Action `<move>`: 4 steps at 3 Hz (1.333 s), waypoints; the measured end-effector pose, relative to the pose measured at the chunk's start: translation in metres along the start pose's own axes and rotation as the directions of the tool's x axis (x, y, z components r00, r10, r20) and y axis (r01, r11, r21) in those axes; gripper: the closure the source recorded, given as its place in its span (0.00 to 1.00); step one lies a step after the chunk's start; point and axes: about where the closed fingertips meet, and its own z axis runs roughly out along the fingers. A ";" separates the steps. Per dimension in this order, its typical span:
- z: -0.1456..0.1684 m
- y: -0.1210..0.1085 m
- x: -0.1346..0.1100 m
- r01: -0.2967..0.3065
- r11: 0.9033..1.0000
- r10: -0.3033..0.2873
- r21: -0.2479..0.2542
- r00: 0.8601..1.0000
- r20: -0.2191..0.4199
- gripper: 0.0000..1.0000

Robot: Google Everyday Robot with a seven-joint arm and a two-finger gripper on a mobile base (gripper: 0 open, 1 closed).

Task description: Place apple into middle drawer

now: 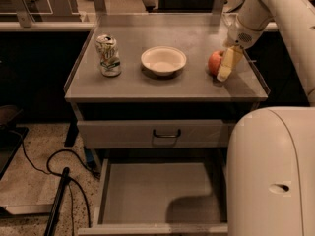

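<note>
The red-orange apple (pixel 213 62) sits on the grey cabinet top (pixel 162 85) near its right edge. My gripper (pixel 219 71) reaches down from the white arm at the top right and is right at the apple, with its pale yellow part against the apple's right side. The middle drawer (pixel 157 193) stands pulled out at the bottom of the cabinet, its flat grey floor bare. The drawer's right part is hidden behind my white body.
A crumpled soda can (pixel 109 55) and a white bowl (pixel 163 59) stand on the top, left of the apple. A shut drawer front with a black loop handle (pixel 166 133) lies above the open drawer. My white body (pixel 270 171) fills the lower right. Black cables (pixel 59 181) lie on the floor at left.
</note>
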 end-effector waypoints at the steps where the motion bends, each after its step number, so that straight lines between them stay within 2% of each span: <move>1: 0.000 0.000 0.000 0.000 1.000 0.000 0.000 1.000 0.000 0.41; 3: 0.003 -0.004 -0.003 0.006 1.000 -0.006 0.012 1.000 0.008 0.89; 4: -0.025 0.000 -0.019 0.027 0.998 -0.030 0.049 0.998 0.063 1.00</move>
